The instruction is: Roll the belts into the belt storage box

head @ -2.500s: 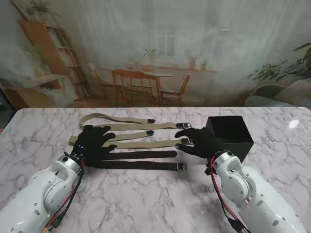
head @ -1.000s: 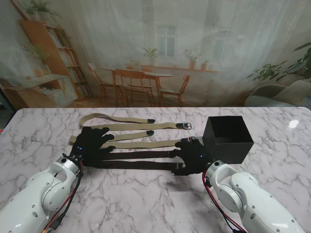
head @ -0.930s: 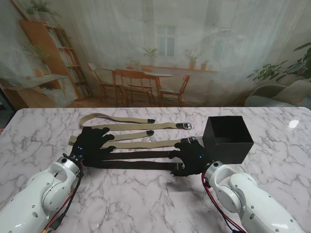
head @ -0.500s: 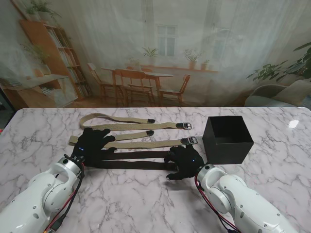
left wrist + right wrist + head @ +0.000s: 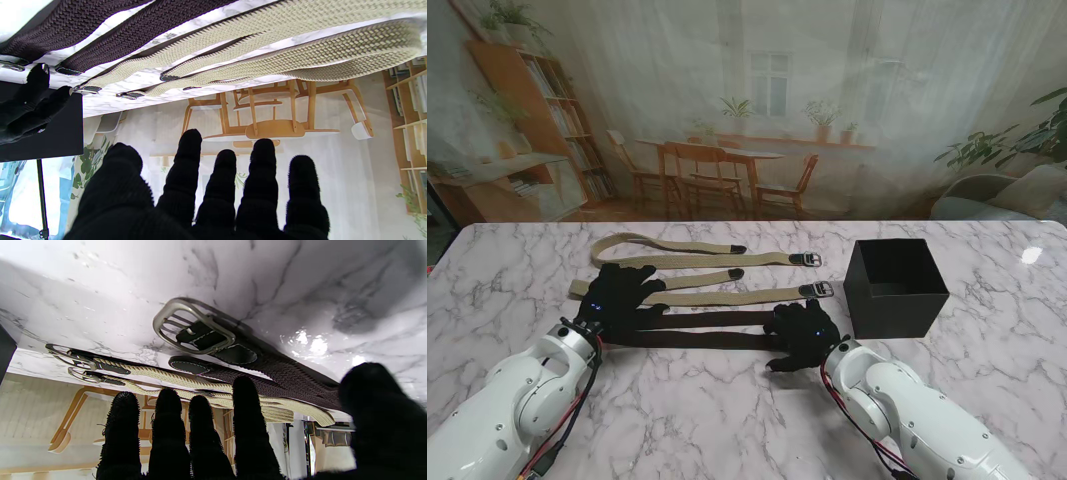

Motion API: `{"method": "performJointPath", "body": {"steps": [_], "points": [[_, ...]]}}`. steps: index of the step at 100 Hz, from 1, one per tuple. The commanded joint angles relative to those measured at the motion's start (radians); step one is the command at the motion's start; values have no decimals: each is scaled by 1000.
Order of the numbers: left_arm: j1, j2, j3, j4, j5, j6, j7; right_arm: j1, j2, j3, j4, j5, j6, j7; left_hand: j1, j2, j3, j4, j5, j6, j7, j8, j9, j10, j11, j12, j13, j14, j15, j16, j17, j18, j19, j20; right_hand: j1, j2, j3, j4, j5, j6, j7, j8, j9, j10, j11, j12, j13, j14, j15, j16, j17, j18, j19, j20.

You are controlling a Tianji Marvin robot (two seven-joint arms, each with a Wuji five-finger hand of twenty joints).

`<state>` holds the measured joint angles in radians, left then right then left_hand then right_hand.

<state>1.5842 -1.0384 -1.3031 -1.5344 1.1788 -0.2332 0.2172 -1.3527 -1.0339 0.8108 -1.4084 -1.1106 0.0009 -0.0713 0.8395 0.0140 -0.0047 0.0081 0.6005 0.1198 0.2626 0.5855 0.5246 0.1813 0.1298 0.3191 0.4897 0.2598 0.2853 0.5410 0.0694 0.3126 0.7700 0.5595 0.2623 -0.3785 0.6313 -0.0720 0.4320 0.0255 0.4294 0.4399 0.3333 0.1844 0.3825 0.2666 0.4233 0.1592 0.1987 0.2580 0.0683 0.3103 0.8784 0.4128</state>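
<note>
My right hand (image 5: 802, 333), fingers spread and holding nothing, hovers over the buckle (image 5: 193, 327) of the nearest dark belt (image 5: 697, 340), which runs lengthwise toward my left hand (image 5: 617, 298)

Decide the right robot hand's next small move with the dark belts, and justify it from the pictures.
Probably lower the right robot hand and close its fingers on the dark belt's buckle. The hand is open over that end, the belt lies flat and unrolled, and the storage box holds nothing.
</note>
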Motion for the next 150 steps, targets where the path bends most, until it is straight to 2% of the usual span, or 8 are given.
{"method": "performJointPath", "body": {"steps": [1,21,35,69,96,109,128,150], "points": [[3,-1,1,-7,0,2,-13,12,-7,-10,16,6,16,-3,24,43,-24,-21,12,18,11,2,18,7,12,8,3,7,16,6,-4,14,21,19,7,34,-25,-3,-8,49,-26,-19,-34,17,33,-10,-22,-9,-3,-17,-14,-20,7,-2],[3,0,0,-6,4,-3,-9,32,-10,-40,38,14,51,-6,24,44,-24,-21,12,18,11,1,20,5,13,9,3,6,16,5,-4,14,21,19,31,49,-15,2,20,67,-27,-21,-35,19,44,-13,-21,-9,7,-15,-15,-20,17,-1],[2,0,1,-6,5,-3,-12,45,-10,-57,53,20,58,-2,24,44,-24,-21,12,18,11,1,17,8,11,8,3,6,16,5,-4,14,21,19,40,52,1,1,20,-21,49,39,-44,16,56,-16,-27,-12,15,-17,-16,-23,27,-6],[1,0,3,-7,5,-4,-13,66,-10,-90,75,28,67,1,23,43,-25,-21,12,18,11,1,15,7,10,8,3,6,16,5,-4,13,21,19,77,14,89,-4,52,-82,227,142,-31,11,74,-13,-16,-15,27,-22,-8,-19,44,-16],[1,0,4,-7,4,-4,-13,86,-7,-117,90,21,60,5,24,43,-24,-21,12,17,11,1,11,7,9,7,3,5,16,5,-3,13,21,19,83,-163,286,-31,32,-214,469,262,87,-11,130,36,32,-6,40,-30,26,3,71,-41],[1,0,4,-7,4,-4,-13,88,-6,-120,94,11,62,-6,24,42,-24,-21,13,17,12,2,10,7,9,7,3,5,17,6,-2,13,22,19,111,-255,303,-48,34,-305,559,305,140,-19,151,70,73,-1,56,-22,55,9,100,-44],[-3,0,9,-3,4,-6,-11,92,-9,-131,113,5,69,-50,25,41,-24,-21,13,18,12,2,6,7,9,7,3,6,17,6,-2,12,23,19,190,-350,310,-137,41,-421,702,301,272,-69,192,130,183,-20,110,15,99,32,141,-50],[-6,0,12,0,3,-7,-8,99,-14,-137,136,15,39,-102,25,42,-24,-21,12,19,12,2,2,7,9,7,2,4,18,6,-2,11,24,19,284,-408,388,-183,121,-547,829,350,583,-201,256,205,418,-106,197,100,150,63,161,-67]]}}
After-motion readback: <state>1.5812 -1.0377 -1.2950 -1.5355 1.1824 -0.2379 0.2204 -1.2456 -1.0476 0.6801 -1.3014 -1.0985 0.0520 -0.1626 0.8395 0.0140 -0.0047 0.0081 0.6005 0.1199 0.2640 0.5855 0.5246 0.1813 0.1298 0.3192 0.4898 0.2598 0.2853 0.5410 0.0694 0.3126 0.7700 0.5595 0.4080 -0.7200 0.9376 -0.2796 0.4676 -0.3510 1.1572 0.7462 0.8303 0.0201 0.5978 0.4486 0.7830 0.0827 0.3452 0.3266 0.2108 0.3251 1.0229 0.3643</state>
